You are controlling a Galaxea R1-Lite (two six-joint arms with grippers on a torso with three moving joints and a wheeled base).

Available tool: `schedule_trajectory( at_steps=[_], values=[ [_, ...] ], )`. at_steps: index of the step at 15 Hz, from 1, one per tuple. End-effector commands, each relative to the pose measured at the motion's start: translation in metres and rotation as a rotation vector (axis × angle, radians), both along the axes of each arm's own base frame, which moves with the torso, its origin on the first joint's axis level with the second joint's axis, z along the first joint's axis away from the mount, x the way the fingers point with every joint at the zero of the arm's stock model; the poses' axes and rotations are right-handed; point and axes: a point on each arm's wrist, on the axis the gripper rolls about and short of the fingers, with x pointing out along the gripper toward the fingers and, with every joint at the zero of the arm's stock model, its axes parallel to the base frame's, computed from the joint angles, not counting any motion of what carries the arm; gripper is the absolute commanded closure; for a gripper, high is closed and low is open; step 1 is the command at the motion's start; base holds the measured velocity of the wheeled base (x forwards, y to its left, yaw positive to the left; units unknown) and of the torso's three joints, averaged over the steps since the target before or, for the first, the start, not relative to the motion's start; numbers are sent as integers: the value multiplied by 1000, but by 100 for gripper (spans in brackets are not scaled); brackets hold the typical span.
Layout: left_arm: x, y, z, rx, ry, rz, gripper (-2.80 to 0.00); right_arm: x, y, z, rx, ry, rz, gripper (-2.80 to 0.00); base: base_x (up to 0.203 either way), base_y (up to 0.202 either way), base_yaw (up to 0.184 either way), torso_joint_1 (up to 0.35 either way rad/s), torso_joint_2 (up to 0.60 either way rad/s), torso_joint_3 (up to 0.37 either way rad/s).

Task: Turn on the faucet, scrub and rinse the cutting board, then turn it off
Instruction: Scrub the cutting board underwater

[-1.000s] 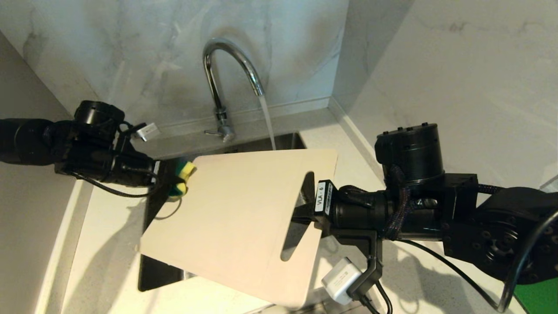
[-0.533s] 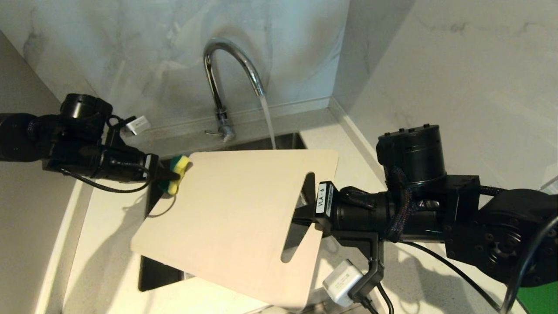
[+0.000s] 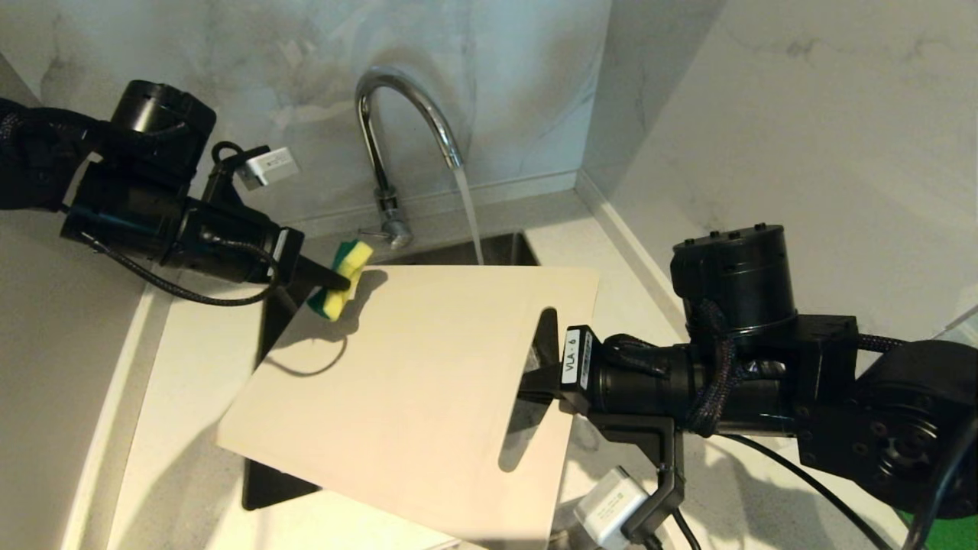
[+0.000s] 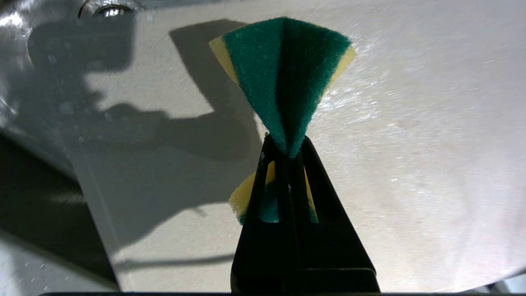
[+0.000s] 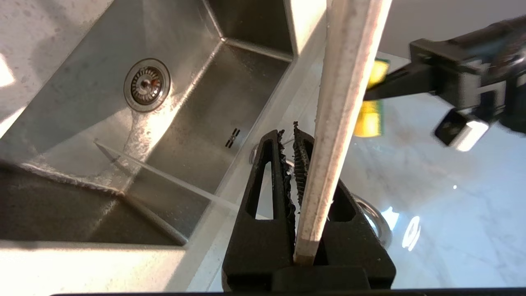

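Cutting board (image 3: 412, 389): cream-white plastic, handle slot at one short end; held tilted over the sink (image 5: 181, 107), its far edge close to the water stream (image 3: 467, 218).
Right gripper (image 5: 294, 164): closed on the board's slotted end, the board's edge pinched between the fingers.
Left gripper (image 4: 287, 150): closed tight on a green-and-yellow sponge (image 4: 283, 78), which is squeezed to a fan shape and positioned at the board's upper left corner, near its face; contact cannot be confirmed.
Faucet (image 3: 397, 130): chrome gooseneck, running; lever (image 3: 374, 231) at its base.
Step judged: scrubbing, water already on.
Next move judged: the sponge is to be pressed onto the board and drawn across it while the right grip is kept firm.
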Motion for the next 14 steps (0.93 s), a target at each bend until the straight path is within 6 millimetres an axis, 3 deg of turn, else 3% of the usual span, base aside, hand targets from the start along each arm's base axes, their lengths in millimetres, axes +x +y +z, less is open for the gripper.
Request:
schedule_trajectory(
  at_steps=[1, 8, 14],
  values=[
    [12, -12, -9, 59, 33, -14, 0, -8, -4, 2, -2, -22, 13, 0, 0, 0, 0, 0, 0, 0],
    [33, -14, -36, 107, 98, -2, 0, -13, -7, 1, -2, -20, 12, 0, 0, 0, 0, 0, 0, 0],
    [57, 20, -48, 101, 97, 100, 0, -15, -8, 1, -3, -17, 11, 0, 0, 0, 0, 0, 0, 0]
  ],
)
